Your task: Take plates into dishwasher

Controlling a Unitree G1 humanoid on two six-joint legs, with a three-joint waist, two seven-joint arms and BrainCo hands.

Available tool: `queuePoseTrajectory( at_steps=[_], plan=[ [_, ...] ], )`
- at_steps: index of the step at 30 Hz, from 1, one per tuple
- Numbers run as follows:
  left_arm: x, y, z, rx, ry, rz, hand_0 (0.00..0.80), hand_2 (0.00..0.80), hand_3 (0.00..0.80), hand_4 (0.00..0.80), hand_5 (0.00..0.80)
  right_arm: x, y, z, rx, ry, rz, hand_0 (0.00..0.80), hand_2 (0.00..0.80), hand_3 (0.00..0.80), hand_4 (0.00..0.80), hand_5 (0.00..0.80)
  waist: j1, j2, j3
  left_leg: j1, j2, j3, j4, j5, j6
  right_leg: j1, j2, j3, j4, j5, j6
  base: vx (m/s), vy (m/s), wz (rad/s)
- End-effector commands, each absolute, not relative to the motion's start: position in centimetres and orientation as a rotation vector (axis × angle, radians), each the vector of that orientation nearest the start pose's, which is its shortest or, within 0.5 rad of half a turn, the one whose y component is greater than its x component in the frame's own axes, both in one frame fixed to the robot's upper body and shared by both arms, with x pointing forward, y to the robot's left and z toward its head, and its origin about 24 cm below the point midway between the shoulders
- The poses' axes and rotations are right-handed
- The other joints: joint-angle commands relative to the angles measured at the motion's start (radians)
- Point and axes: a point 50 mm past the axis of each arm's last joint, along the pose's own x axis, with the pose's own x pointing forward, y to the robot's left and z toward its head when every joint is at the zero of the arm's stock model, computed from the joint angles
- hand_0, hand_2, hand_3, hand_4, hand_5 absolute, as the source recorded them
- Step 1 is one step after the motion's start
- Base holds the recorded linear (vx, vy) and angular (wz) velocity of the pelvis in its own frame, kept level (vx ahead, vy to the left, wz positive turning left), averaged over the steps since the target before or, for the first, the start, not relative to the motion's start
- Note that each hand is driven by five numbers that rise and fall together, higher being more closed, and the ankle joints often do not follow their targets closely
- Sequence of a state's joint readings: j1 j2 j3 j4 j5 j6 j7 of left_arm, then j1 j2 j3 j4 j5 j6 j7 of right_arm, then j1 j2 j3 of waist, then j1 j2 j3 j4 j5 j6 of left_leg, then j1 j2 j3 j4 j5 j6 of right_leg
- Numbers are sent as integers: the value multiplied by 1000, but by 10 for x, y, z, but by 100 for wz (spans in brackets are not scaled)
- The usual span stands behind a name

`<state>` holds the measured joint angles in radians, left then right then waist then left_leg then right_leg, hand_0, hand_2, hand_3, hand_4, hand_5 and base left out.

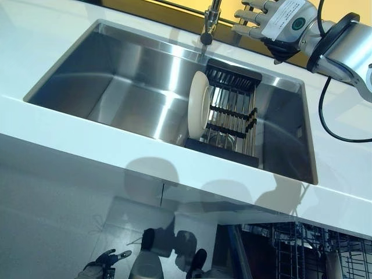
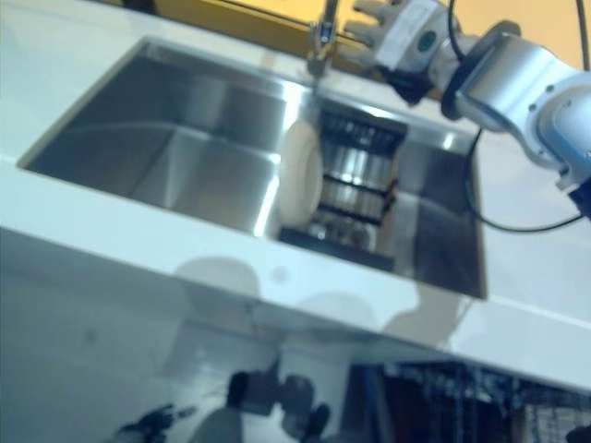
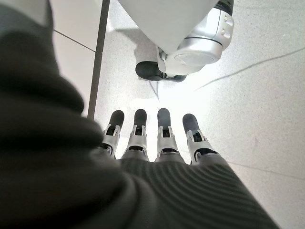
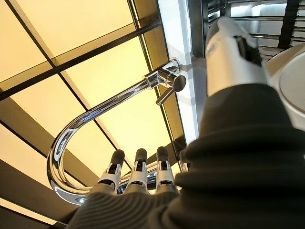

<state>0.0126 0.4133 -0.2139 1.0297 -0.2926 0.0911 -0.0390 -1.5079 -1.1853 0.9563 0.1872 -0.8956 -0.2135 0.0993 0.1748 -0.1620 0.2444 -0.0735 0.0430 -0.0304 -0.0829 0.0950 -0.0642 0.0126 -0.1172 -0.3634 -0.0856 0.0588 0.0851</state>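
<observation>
A white plate (image 1: pixel 199 106) stands on edge at the left end of a black dish rack (image 1: pixel 235 119) inside the steel sink (image 1: pixel 116 87). My right hand (image 1: pixel 274 20) hovers above the back rim of the sink, behind the rack and just right of the faucet (image 1: pixel 210 20). It is open with its fingers (image 4: pixel 138 164) straight, and it holds nothing. It does not touch the plate. My left hand (image 1: pixel 103 261) hangs low beside the cabinet front, near the floor, with straight fingers (image 3: pixel 162 129) and nothing in it.
A white counter (image 1: pixel 70 151) runs all round the sink. The curved chrome faucet (image 4: pixel 95 124) rises close by my right hand. Below the counter at the lower right, a dishwasher's wire rack (image 1: pixel 302 250) shows pulled out.
</observation>
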Motion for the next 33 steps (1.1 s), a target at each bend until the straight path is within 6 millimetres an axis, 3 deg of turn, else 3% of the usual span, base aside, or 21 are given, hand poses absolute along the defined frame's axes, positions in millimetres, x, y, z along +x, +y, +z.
queuePoseTrajectory(
  at_steps=[1, 16, 33],
  plan=[
    [127, 294, -125, 212, 1081, 181, 0, 0, 0, 0, 0, 311, -152, 401, -2452, -890, -167, 0, 0, 0, 0, 0, 19, -27, 7, 4, -12, 26, -4, -56, 28, 2, -10, 5, 5, 28, 78, 0, 0, 0],
    [135, 290, -122, 195, 1037, 161, 0, 0, 0, 0, 0, 312, -132, 404, -2268, -962, -89, 0, 0, 0, 0, 0, 49, -23, 33, -11, -18, 4, -4, -56, 30, -4, -15, -14, 8, 24, 76, 7, 8, 2],
    [139, 298, -117, 196, 1007, 207, 0, 0, 0, 0, 0, 319, -113, 394, -2279, -946, -10, 0, 0, 0, 0, 0, 84, -13, 75, -42, -24, -16, -4, -52, 28, -28, -22, -31, 13, 21, 75, -6, 13, 7]
  ],
)
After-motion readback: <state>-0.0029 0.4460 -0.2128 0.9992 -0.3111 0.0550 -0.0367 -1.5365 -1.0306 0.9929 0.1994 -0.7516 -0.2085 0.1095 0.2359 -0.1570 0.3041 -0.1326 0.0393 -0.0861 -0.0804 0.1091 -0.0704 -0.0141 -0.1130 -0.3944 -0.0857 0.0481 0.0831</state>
